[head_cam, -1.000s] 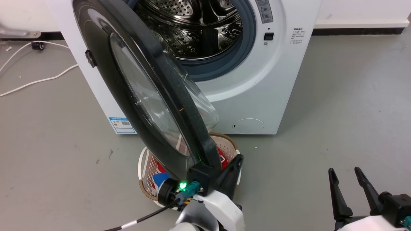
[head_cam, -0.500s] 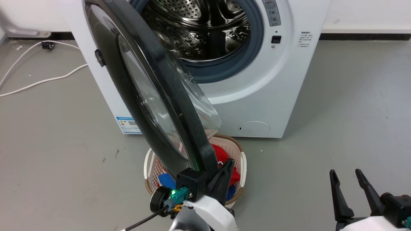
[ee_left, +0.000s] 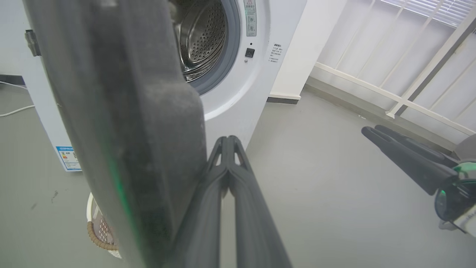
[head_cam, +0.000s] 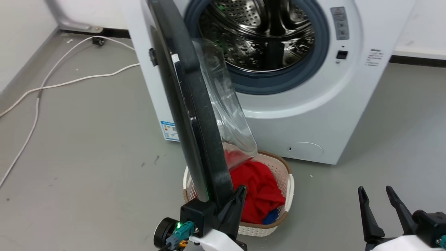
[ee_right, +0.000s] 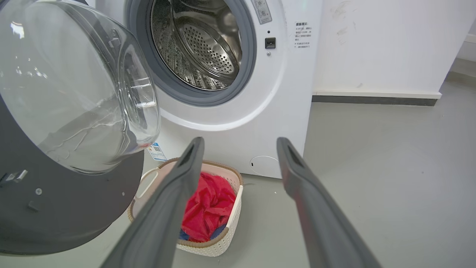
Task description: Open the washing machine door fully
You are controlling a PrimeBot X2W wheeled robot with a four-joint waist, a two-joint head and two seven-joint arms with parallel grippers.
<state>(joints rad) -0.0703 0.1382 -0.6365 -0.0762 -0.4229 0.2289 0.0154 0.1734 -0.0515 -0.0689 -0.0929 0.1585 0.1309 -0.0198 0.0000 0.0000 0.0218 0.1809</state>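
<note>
Washing machine door (head_cam: 200,115) stands out from the machine's front, edge-on in the head view, with its lower rim above the laundry basket (head_cam: 290,188). Left hand (head_cam: 240,191), fingers together, rests against the rim's inner side. Right hand (head_cam: 375,191) has fingers apart, well away from the door.

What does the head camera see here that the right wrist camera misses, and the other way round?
Head view: a white cable across the floor, and the left gripper, shut, beside the lower edge of the washing machine door. Right wrist view: the door's inner face broadside, its glass bowl bulging out. Both: the right gripper, open and holding nothing; the steel drum; the basket with red cloth.
</note>
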